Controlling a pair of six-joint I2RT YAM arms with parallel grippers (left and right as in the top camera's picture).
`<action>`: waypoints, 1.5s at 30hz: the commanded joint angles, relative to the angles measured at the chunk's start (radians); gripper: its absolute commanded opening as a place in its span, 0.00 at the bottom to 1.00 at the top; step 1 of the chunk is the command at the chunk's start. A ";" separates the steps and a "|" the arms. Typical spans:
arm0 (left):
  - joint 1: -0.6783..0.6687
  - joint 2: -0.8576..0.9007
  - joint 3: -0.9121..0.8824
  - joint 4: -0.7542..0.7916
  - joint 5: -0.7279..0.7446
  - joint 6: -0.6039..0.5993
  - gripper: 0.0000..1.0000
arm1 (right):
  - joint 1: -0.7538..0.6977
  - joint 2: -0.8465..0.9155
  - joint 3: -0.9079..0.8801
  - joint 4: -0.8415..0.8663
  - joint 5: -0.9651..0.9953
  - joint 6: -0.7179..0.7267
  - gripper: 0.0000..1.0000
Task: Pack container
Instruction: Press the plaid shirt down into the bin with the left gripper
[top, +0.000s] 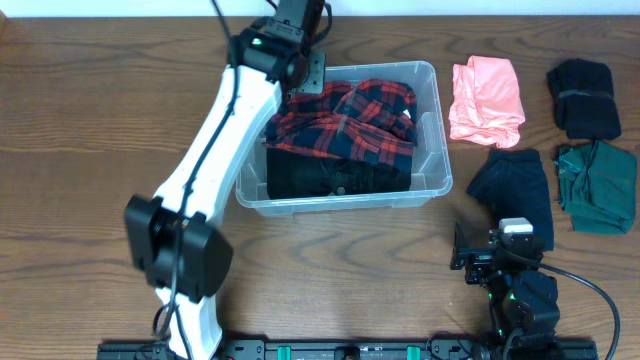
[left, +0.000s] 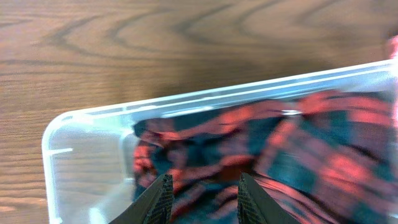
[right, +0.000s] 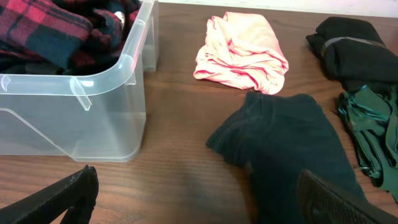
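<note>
We see the container in the middle of the wooden table, a little toward the far edge, with its long side running left to right. It is clear enough to show its load through the walls. A red plaid garment lies rumpled across the far and right part, and a black folded garment lies under it against the near wall.

The left arm reaches from the near-left across the table to the container's far-left corner. There the left gripper points down inside the rim, over the plaid cloth. Its fingers stand partly apart with plaid showing between them. The wrist view is blurred here, so we cannot tell whether any fabric is pinched or the tips merely hover at it.

The right gripper sits low at the near-right of the table, well apart from the container, with its jaws spread wide and nothing between them. Just beyond it lies a dark navy garment.

To the right of the container, four pieces lie on the bare wood. A pink garment is just beside the container's far-right corner. A black bundle lies at the far right. A green garment lies nearer than the bundle and just right of the navy one, with a narrow gap between them.
</note>
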 joint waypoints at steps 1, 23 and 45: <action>-0.037 0.000 0.004 -0.011 0.103 -0.043 0.34 | -0.008 -0.002 -0.002 -0.002 0.002 0.003 0.99; -0.164 0.294 -0.002 0.056 0.166 -0.121 0.35 | -0.008 -0.002 -0.002 -0.002 0.002 0.003 0.99; -0.161 0.063 0.015 -0.013 0.053 -0.109 0.45 | -0.008 -0.002 -0.002 -0.002 0.002 0.003 0.99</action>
